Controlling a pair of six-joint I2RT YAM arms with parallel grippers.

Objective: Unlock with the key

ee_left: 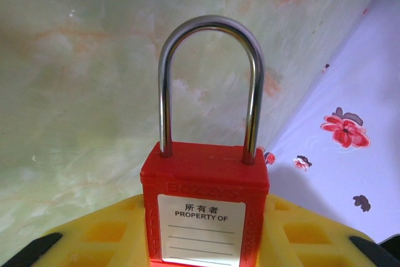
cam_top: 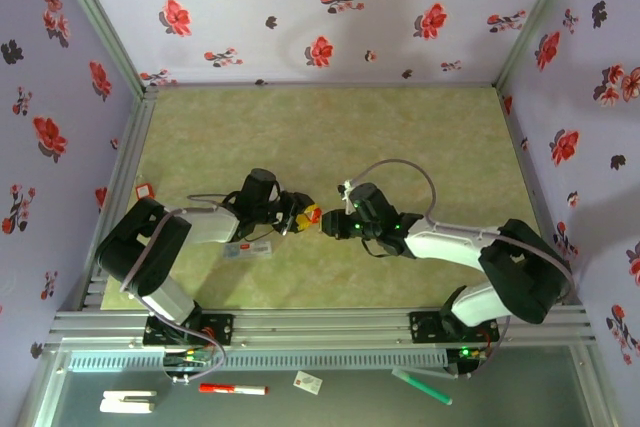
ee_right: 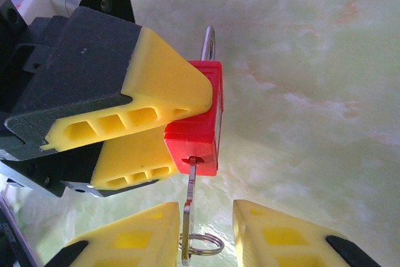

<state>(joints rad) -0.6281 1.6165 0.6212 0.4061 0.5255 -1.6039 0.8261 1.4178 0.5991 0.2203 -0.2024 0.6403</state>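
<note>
Red padlock (ee_right: 203, 117): body clamped in left gripper (cam_top: 297, 217). Silver key (ee_right: 189, 195): seated in keyhole (ee_right: 192, 159) at padlock's base, between the parted jaws of right gripper (ee_right: 207, 218), unpinched. Hazard: off-centre closure could bend the key or pull it out.

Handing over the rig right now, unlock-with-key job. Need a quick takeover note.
Left gripper: shut on the red padlock; shackle seated at both legs, so locked.
Right gripper: jaws apart around the key, with a gap on one side, not clamped.
Key: blade in the keyhole in the padlock's bottom face, key ring between the right fingers.
Done: key inserted.
Left: grip the key, turn it, free the shackle.
</note>
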